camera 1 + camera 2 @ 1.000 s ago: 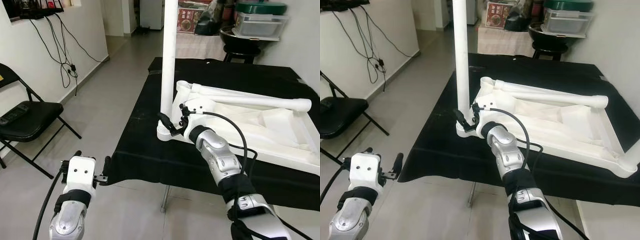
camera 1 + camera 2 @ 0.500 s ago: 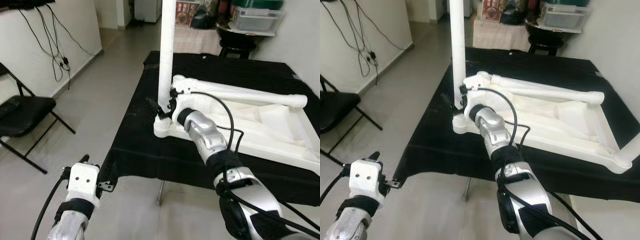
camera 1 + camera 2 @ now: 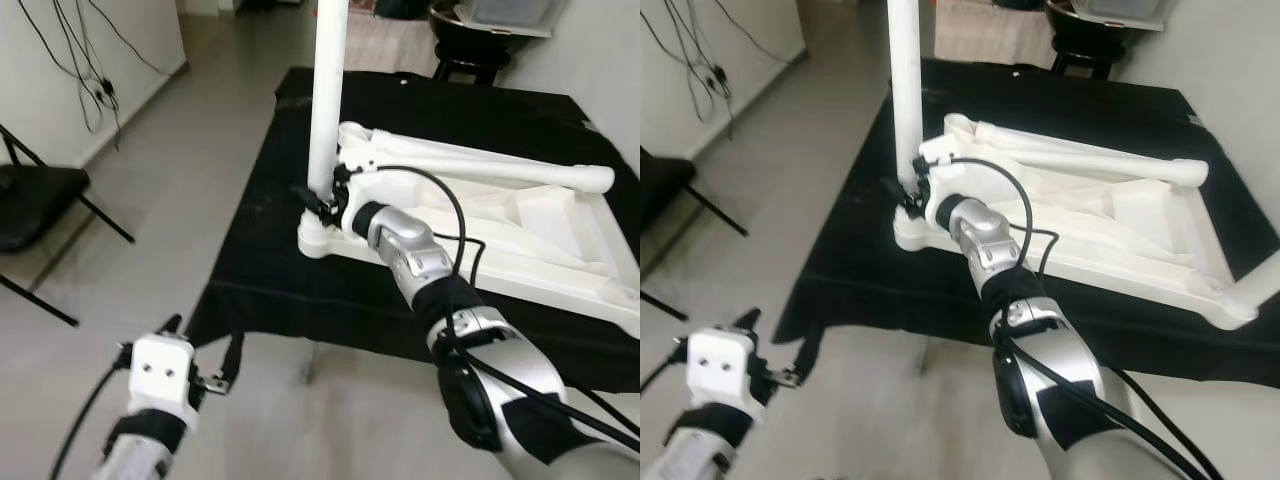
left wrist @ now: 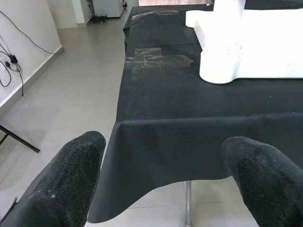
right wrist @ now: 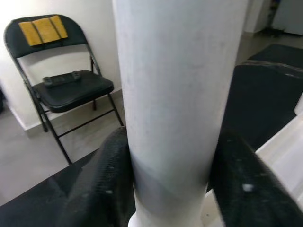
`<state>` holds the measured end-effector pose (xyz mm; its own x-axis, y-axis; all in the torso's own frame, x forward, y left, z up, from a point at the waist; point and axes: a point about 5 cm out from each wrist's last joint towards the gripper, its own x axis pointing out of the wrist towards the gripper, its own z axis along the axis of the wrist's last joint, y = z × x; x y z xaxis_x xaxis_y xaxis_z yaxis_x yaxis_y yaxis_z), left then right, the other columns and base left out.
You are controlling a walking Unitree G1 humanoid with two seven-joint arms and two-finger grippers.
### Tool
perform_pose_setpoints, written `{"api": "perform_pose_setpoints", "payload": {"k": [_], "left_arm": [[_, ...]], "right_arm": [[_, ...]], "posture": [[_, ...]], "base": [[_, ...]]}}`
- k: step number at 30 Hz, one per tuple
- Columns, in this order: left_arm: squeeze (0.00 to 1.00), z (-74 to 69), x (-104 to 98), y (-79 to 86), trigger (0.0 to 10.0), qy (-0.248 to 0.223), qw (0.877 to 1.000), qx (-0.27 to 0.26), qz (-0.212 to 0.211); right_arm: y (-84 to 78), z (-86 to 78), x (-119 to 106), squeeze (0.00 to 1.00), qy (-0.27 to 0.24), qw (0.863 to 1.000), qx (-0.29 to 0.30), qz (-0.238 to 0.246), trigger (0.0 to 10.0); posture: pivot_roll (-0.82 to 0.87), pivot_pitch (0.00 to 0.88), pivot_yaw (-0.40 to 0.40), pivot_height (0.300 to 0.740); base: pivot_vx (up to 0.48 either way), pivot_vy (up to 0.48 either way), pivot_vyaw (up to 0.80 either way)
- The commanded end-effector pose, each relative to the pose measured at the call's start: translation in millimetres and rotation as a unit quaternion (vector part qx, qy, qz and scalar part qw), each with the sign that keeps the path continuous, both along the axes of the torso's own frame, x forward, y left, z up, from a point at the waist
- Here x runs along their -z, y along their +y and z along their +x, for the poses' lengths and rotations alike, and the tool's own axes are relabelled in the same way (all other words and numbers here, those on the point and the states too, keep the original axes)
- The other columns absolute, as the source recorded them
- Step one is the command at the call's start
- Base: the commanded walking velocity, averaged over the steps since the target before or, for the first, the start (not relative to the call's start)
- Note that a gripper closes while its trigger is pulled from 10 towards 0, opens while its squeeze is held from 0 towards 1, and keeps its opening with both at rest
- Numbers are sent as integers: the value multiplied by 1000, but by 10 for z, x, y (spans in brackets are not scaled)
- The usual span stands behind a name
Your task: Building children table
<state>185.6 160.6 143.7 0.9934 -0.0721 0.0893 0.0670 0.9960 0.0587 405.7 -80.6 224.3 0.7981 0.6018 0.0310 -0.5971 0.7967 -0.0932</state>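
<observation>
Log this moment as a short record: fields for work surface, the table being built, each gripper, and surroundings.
work surface: black cloth over a table
table being built: white tabletop lying upside down, one leg upright in a corner socket, another leg lying across it
right gripper: fingers closed around the base of the upright leg
left gripper: open, just above table height, short of the cloth's edge
surroundings: black folding chair by the wall

The top of the upright white leg (image 3: 327,95) is cut off by the upper picture edge. Its base socket (image 3: 318,238) is partly hidden behind the right tool (image 3: 318,203). The folding chair (image 3: 35,200) is cropped at the side.
</observation>
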Motion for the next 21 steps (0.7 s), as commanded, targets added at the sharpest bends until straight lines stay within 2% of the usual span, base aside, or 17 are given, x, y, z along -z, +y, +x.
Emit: {"api": "perform_pose_setpoints", "payload": {"k": [1, 3, 5, 8, 9, 11, 12, 13, 15, 16, 17, 18, 19, 20, 21], "left_arm": [[0, -24, -2, -20, 10000, 5, 1000, 2, -5], [0, -22, 1, -15, 10000, 5, 1000, 2, -7], [0, -16, 6, -5, 10000, 6, 1000, 2, -11], [0, -11, 8, 0, 10000, 7, 1000, 2, -11], [0, -3, 12, 11, 10000, 7, 1000, 2, -14], [0, -3, 12, 11, 10000, 7, 1000, 2, -14], [0, 1, 13, 17, 10000, 6, 1000, 3, -16], [0, 14, 10, 35, 10000, 4, 1000, 3, -23], [0, 14, 10, 35, 10000, 4, 1000, 3, -23], [0, 26, 6, 51, 10000, 1, 1000, 4, -29], [0, 26, 6, 51, 10000, 1, 1000, 4, -29], [0, 43, 10, 70, 10000, 1, 1000, 4, -31], [0, 43, 10, 70, 10000, 1, 1000, 4, -31], [0, 67, 14, 84, 10000, -1, 1000, 4, -30], [0, 94, 21, 97, 10000, -1, 1000, 3, -29]], "right_arm": [[11, -8, 58, 0, 9, 1000, -10, -10, 0], [-26, -10, 76, 0, 11, 1000, -8, -11, 0], [-145, -27, 143, 0, 18, 1000, -7, -17, 0], [-196, -38, 174, 0, 22, 1000, -6, -19, 0], [-347, -71, 283, 0, 34, 998, 44, -8, 0], [-347, -71, 283, 0, 34, 998, 44, -8, 0], [-435, -99, 345, 0, 41, 996, 83, 2, 0], [-386, -390, 628, 0, 64, 989, 137, -9, 0], [-386, -390, 628, 0, 64, 989, 137, -9, 0], [-367, -657, 762, 0, 77, 981, 180, -14, 0], [-367, -657, 762, 0, 77, 981, 180, -14, 0], [-282, -883, 832, 0, 87, 976, 201, -12, 0], [-282, -883, 832, 0, 87, 976, 201, -12, 0], [-225, -996, 852, 0, 85, 975, 207, -14, 0], [-177, -994, 857, 0, 81, 977, 198, -18, 0]], "posture": [[-68, 175, -109, 740], [-78, 174, -106, 740], [-90, 171, -103, 740], [-92, 170, -104, 740], [-106, 166, -109, 740], [-106, 166, -109, 740], [-106, 166, -109, 740], [-128, 161, -115, 740], [-128, 161, -115, 740], [-129, 161, -111, 740], [-129, 161, -111, 740], [-147, 155, -95, 740], [-147, 155, -95, 740], [-152, 140, -88, 740], [-139, 130, -98, 740]], "base": [[0, 0, 0], [0, 0, 0], [0, 0, 0], [0, 0, 0], [0, 0, 0], [0, 0, 0], [0, 0, 0], [0, 0, 0], [0, 0, 0], [0, 0, 0], [0, 0, 0], [0, 0, 0], [0, 0, 0], [0, 0, 0], [0, 0, 0]]}}
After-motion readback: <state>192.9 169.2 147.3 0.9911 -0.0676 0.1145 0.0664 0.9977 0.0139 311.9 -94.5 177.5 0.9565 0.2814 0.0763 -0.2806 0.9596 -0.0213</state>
